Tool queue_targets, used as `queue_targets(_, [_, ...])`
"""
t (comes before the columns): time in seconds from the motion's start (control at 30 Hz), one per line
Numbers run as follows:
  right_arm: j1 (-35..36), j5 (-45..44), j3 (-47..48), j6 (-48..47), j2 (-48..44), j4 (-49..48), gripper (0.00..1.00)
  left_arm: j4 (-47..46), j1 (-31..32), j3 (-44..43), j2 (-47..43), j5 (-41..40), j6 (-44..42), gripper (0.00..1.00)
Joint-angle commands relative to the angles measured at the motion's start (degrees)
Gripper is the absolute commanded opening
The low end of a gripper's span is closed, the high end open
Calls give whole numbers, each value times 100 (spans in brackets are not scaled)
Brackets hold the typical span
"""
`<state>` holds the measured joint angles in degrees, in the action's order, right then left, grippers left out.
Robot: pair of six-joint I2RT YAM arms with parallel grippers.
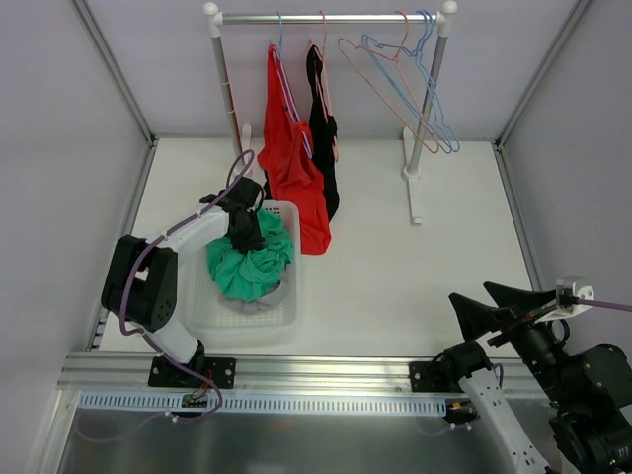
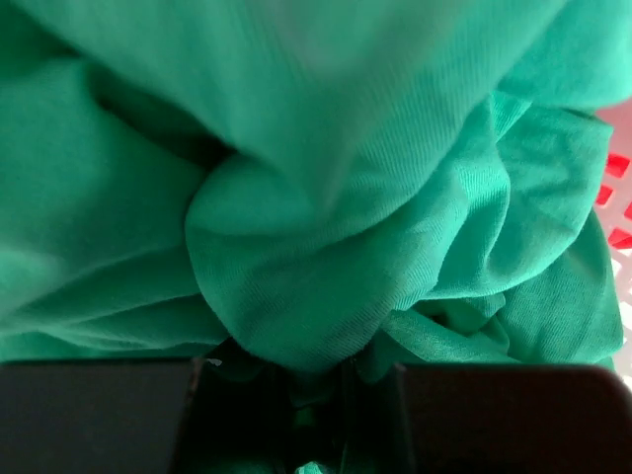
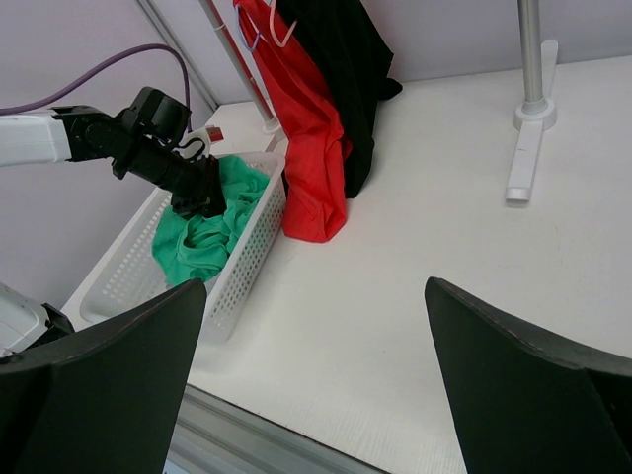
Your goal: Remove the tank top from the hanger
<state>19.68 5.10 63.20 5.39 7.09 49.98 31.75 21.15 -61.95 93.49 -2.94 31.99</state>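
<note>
The white worktop (image 1: 415, 276) is closed in by pale walls on the left, far and right sides, with a metal rail along its near edge. Its widest open stretch lies right of centre, between the basket and the right wall, broken only by the right foot of the clothes rack (image 1: 326, 17). The rack stands along the far edge and its rail spans the middle of the back wall.

On the left part of the rail a red tank top (image 1: 296, 178) and a black tank top (image 1: 321, 138) are both on their hangers, the black one behind and just right of the red. The red hem reaches down to the worktop just beside the far right corner of the basket. Several empty wire hangers (image 1: 439, 146) hang at the right end of the rail.

The white slotted basket (image 1: 212, 311) sits near the left wall, close to the near edge. It holds a bunched green garment (image 1: 247, 262) on top of a grey cloth (image 1: 262, 301), of which only an edge shows.

The left hand (image 1: 244, 232) points down into the basket, its dark fingers (image 2: 99, 415) pinched together on a fold of the green fabric. The right hand (image 1: 494, 301) hovers near the front right edge, well apart from the clothes, with its jaws spread wide.
</note>
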Motion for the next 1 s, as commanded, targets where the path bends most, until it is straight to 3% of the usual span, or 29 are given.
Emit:
queue_targets(0.0, [-17,122,-36,6,-59,-295,99,-177,-58,402,336,338,-8,0])
queue_targets(0.33, [-17,175,-220,41,-112,-383,100,42,-146,412,337,-145,-746,0])
queue_targets(0.47, [-26,245,-334,111,-85,-515,100,235,-146,263,-172,-286,-764,12])
queue_targets(0.57, [-17,324,-370,138,-24,-568,100,489,-137,36,-656,-286,-782,38])
queue_targets(0.6, [-17,342,-370,138,11,-577,100,577,-137,-27,-909,-330,-782,52])
queue_targets(0.7, [-26,342,-370,129,73,-621,99,938,-137,-282,-1410,-461,-808,71])
queue_targets(0.8, [-26,429,-378,120,213,-770,100,1359,-137,-589,-1867,-602,-826,79])
queue_targets(0.9, [-26,718,-440,138,459,-1085,100,1668,-146,-827,-2439,-647,-887,99])
queue_targets(0.97, [-17,1026,-423,190,915,-1358,99,1782,-146,-1037,-2712,-559,-948,99])
